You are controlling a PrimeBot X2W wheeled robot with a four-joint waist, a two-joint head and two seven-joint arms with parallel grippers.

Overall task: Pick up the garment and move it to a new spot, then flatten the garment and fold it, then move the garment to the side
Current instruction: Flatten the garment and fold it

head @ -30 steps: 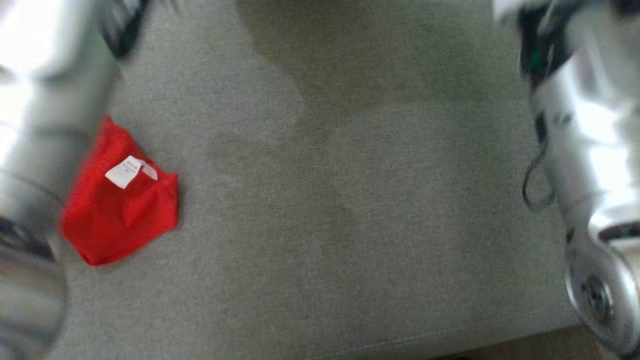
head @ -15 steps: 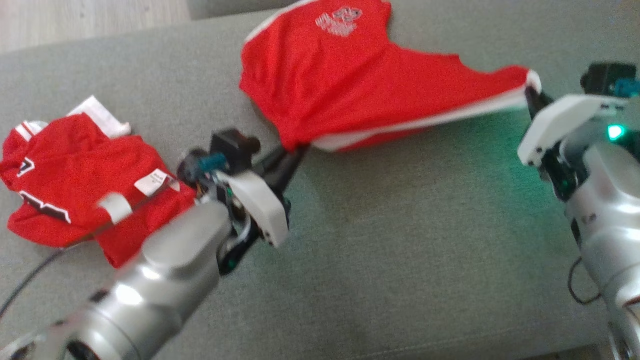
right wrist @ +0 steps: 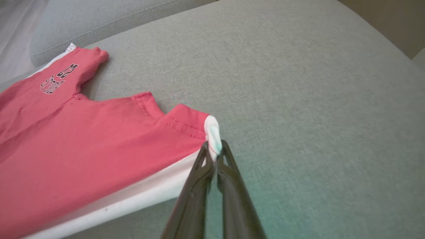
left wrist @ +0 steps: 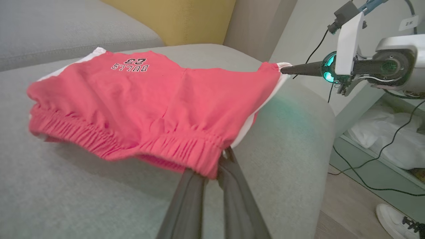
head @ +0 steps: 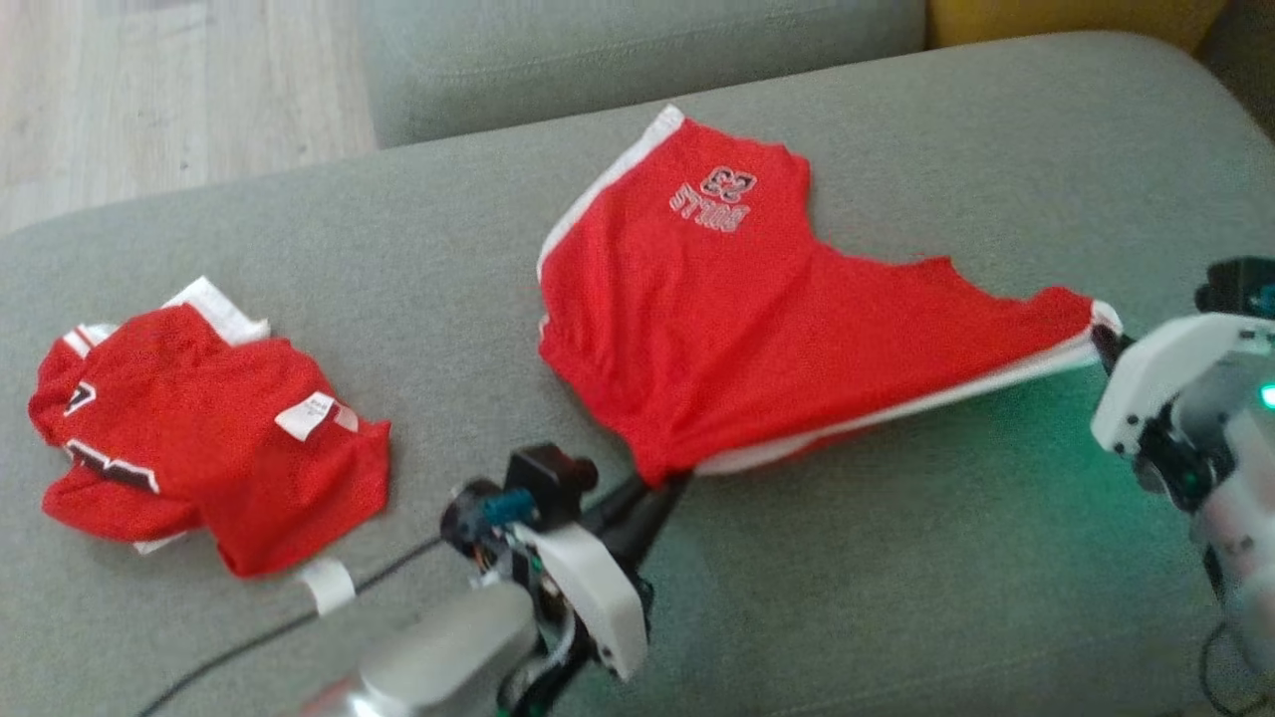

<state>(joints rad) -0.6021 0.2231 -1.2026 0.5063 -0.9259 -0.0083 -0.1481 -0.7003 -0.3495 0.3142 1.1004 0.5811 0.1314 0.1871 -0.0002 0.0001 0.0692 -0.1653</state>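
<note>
Left fingers (left wrist: 236, 189) clamp the waistband corner, right fingers (right wrist: 194, 196) the leg hem; the red shorts (head: 737, 329) stretch between them, far edge resting on the sofa (head: 896, 578). Seemingly soft, light cloth: corners suit.

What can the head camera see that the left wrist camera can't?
Head view, not left wrist: a crumpled red jersey lying left of the shorts. Left wrist, not head: a white shoe on the floor. Both: the shorts on the grey sofa, pinched by the left gripper and right gripper.
</note>
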